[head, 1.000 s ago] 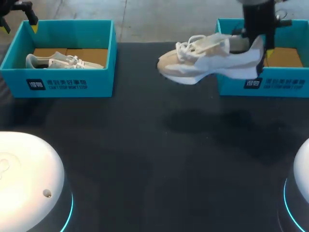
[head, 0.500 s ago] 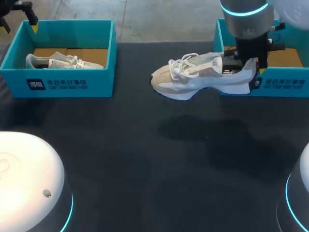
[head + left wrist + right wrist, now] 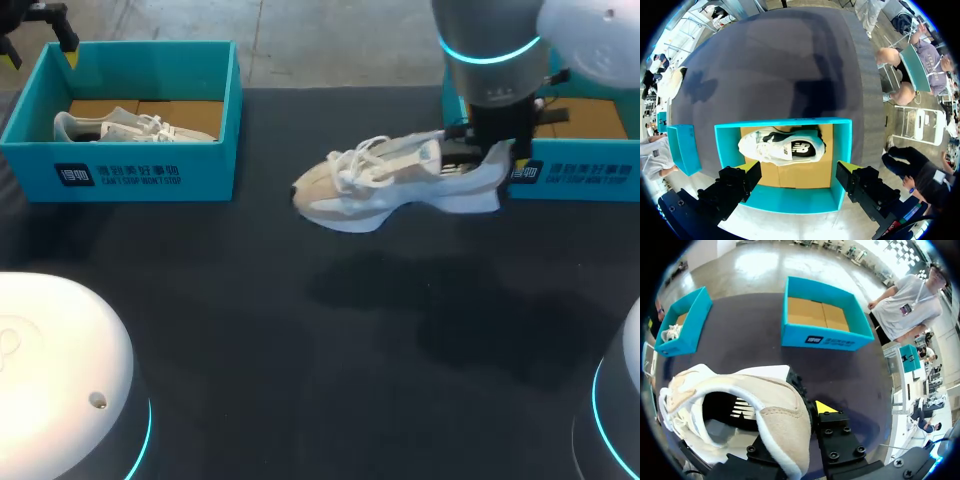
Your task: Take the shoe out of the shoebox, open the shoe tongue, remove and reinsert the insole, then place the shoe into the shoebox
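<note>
A cream and white shoe (image 3: 385, 182) hangs in the air over the dark table, toe toward the left, just left of the empty teal shoebox (image 3: 575, 170). My right gripper (image 3: 488, 155) is shut on the shoe's heel collar. In the right wrist view the shoe (image 3: 740, 405) fills the space at the gripper (image 3: 802, 415), one yellow fingertip (image 3: 824, 407) showing outside the heel, with the empty shoebox (image 3: 822, 335) ahead. My left gripper (image 3: 797, 182) stands open above the left shoebox (image 3: 785, 125), which holds a second shoe (image 3: 782, 147).
The left teal shoebox (image 3: 130, 165) with the second shoe (image 3: 130, 125) sits at the table's back left. My left gripper (image 3: 40, 20) is beyond its far corner. White arm bases stand at the front left (image 3: 50, 370) and front right (image 3: 625, 390).
My right arm has carried the shoe left and toward the front, away from the right shoebox and lower. The left arm has stayed put.
</note>
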Controlling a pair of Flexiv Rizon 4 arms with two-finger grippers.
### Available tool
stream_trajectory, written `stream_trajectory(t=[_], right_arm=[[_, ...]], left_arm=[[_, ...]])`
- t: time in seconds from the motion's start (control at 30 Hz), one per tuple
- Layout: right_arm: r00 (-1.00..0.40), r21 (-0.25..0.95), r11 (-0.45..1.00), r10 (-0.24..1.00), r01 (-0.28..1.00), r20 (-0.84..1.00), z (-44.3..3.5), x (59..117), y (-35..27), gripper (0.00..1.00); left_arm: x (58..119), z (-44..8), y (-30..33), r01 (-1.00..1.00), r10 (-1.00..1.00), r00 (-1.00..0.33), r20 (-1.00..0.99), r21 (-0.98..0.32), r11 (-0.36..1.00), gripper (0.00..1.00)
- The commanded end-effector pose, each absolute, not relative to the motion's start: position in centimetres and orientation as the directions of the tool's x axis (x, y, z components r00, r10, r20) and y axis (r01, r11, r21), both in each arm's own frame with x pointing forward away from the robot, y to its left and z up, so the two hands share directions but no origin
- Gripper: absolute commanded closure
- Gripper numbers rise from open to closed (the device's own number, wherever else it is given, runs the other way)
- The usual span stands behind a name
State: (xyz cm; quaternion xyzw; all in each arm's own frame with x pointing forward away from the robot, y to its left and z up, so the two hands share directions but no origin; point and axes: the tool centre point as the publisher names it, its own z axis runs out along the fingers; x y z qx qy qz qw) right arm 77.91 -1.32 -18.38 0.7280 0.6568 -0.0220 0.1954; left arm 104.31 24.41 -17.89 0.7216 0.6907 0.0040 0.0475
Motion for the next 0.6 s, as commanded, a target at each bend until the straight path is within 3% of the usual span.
stream_trajectory(t=[0.03,0.6], right_arm=[[0.145,0.208,-0.082,0.939,0.975,-0.313,-20.9,79.5,1.8,1.00],[0.186,0.238,-0.119,0.941,0.964,-0.283,-25.1,77.7,5.3,1.00]], left_arm=[[104.2,-17.9,24.4,0.996,0.997,0.046,-0.058,0.076,-0.042,0.00],[104.2,-17.9,24.4,0.996,0.997,0.046,-0.058,0.076,-0.042,0.00]])
